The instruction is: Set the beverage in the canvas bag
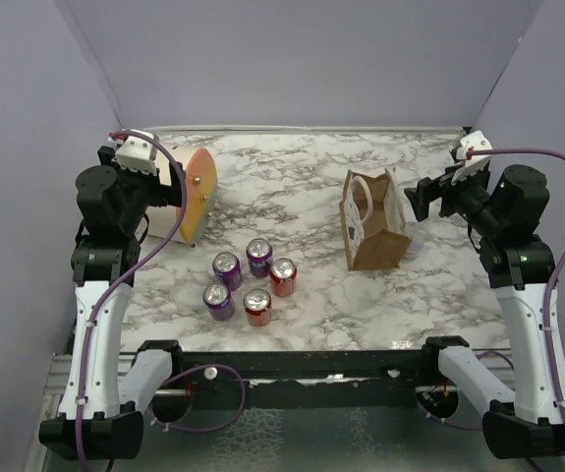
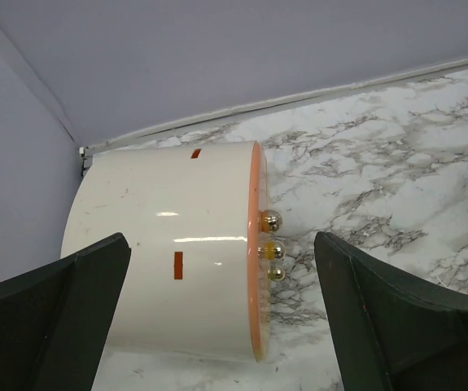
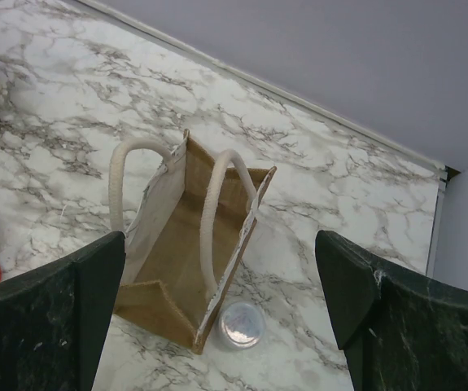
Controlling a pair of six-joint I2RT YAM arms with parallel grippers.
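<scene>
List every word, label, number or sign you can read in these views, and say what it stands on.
No text can be read in any view.
The three purple cans and two red cans: the printed wraps are too small and blurred to read.
The cream cylinder: two small red marks, no legible letters.
The canvas bag: no print shows.

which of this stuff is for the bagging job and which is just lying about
For the job: canvas bag; five clustered cans; clear round object beside the bag.
Lying about: cream cylinder with orange face.
</scene>
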